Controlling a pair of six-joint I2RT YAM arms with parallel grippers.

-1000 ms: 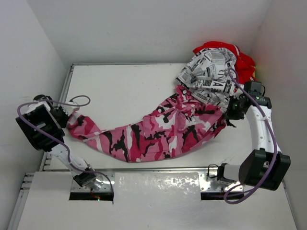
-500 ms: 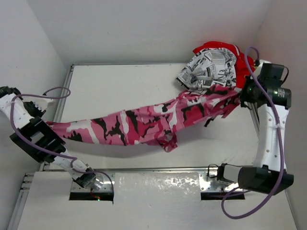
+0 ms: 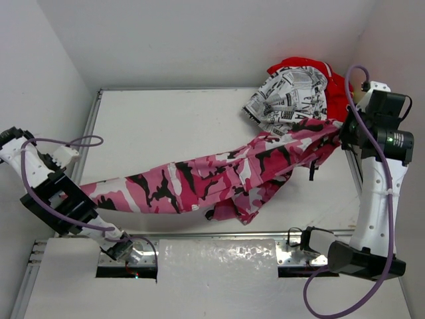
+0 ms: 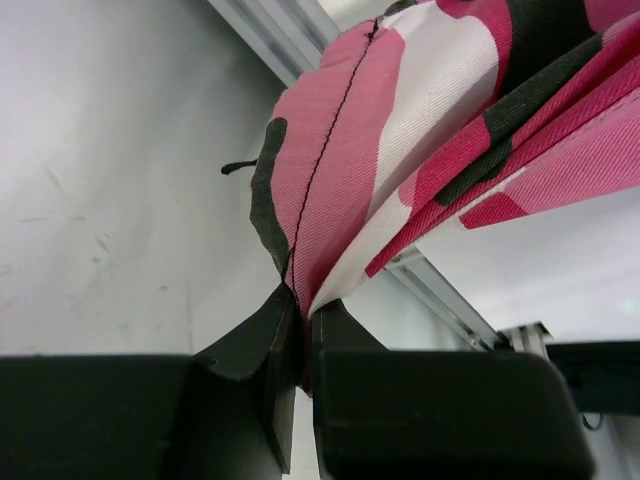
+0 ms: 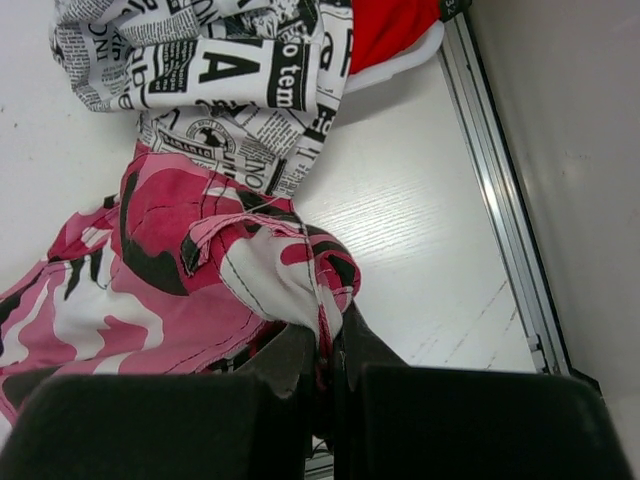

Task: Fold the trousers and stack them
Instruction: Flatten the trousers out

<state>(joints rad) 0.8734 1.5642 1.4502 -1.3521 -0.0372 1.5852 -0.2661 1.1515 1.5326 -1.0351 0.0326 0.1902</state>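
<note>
Now, over to the camouflage trousers [image 3: 219,181]: strung out above the table [image 3: 166,126], long axis slanting from near left up to far right. Pinched at the leg cuff by the left end effector [image 3: 84,191], jaws pressed together on the stitched seam, plain as day from the left wrist [image 4: 300,300]. Clamped at the waist end by the right end effector [image 3: 342,133], shut hard on a bunch of cloth, confirmed from the right wrist [image 5: 325,345]. Sags in the middle, with a loose flap dropping toward the near edge.

Just beyond the waist end, touching it: the newsprint trousers [image 3: 292,100], heaped in the far right corner on top of the red trousers [image 3: 335,83].

Looks like the spreading-out step, folding not yet begun and nothing stacked. No arm nearer than the other here, each with its own end of that long line. Probably calls for lowering both ends together, keeping the slant taut and the waist clear of the heap. Risks dragging the newsprint pair along otherwise.
</note>
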